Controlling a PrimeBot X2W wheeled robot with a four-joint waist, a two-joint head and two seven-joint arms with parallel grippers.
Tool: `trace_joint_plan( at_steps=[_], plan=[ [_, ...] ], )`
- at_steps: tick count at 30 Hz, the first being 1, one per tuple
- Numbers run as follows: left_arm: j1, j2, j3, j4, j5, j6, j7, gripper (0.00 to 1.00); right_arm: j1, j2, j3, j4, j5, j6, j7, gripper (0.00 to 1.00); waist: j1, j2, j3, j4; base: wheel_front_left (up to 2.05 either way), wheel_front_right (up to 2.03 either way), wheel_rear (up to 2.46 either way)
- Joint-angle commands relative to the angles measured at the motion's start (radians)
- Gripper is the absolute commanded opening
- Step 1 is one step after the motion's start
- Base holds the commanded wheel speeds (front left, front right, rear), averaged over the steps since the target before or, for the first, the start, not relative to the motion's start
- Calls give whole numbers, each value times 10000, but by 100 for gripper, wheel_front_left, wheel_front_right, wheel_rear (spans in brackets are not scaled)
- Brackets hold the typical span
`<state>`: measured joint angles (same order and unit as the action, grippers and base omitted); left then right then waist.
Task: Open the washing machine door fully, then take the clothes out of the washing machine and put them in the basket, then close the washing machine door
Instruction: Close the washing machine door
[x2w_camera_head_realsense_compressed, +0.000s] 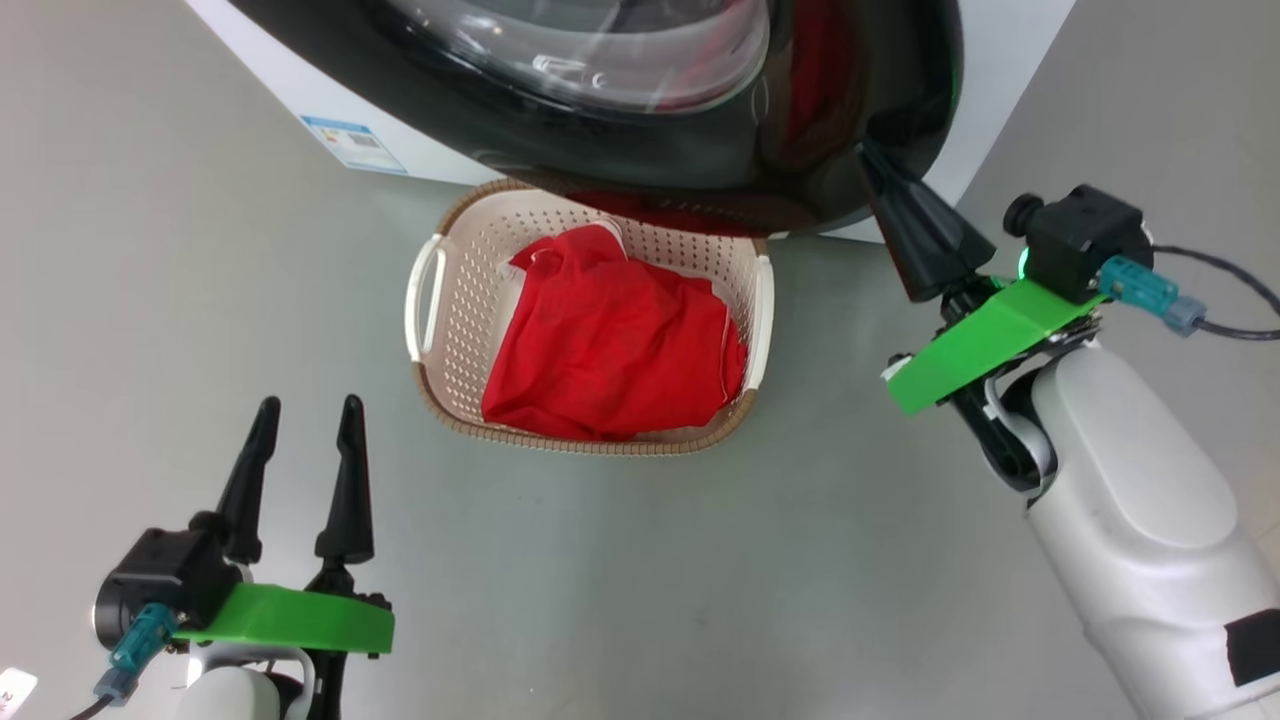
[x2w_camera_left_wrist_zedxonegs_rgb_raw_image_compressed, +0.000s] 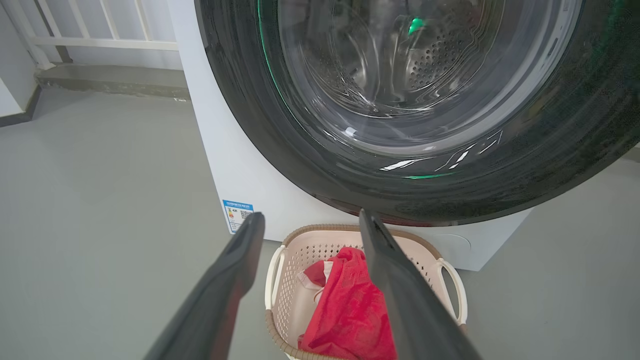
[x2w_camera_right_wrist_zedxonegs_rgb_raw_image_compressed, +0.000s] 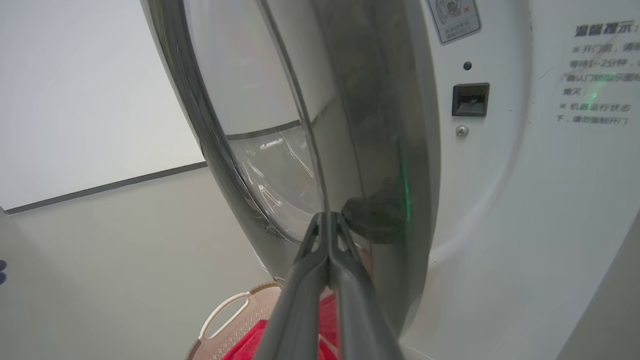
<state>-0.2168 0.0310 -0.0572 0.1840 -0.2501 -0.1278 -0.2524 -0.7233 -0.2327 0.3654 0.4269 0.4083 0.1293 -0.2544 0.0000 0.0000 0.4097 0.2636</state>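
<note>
Mostly you'll have trouble with the washing machine door (x2w_camera_head_realsense_compressed: 640, 150): its top is cut off in every view, its black rim mirrors red, and it overhangs the far edge of the basket (x2w_camera_head_realsense_compressed: 460, 300), hiding that part. Your right claw (x2w_camera_head_realsense_compressed: 868, 155) is pressed fully together and holds nothing, with its tip against the rim's lower right edge. Just beyond that tip a gap shows between the door and the white washing machine (x2w_camera_head_realsense_compressed: 1000, 70), so the door stands ajar. Your left claw (x2w_camera_head_realsense_compressed: 309, 405) is spread wide and empty, well back from everything. The basket sits ahead of that claw, down and to the left of the right one. It holds the clothes (x2w_camera_head_realsense_compressed: 610, 350), one red heap with white trim; how many pieces it is you cannot tell. Count: one door, one basket, two claws, one blue sticker (x2w_camera_head_realsense_compressed: 352, 145) on the machine.
</note>
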Motion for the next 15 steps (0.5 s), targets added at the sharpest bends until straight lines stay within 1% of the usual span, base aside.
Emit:
trace_joint_plan(
  at_steps=[1,6,15],
  plan=[
    [-199,193,310,-305,-93,-29,-93,100,-205,146,-79,-209,-4,14,-74,0,0,0,169,63,0,0,0],
    [-296,193,311,-398,-112,-29,-93,100,-521,167,-301,-204,-56,14,-74,0,0,0,375,42,0,0,0],
    [-670,193,2,-544,-194,-29,-93,100,-1431,92,-610,-83,-107,14,-74,0,0,0,968,134,0,0,0]
  ],
)
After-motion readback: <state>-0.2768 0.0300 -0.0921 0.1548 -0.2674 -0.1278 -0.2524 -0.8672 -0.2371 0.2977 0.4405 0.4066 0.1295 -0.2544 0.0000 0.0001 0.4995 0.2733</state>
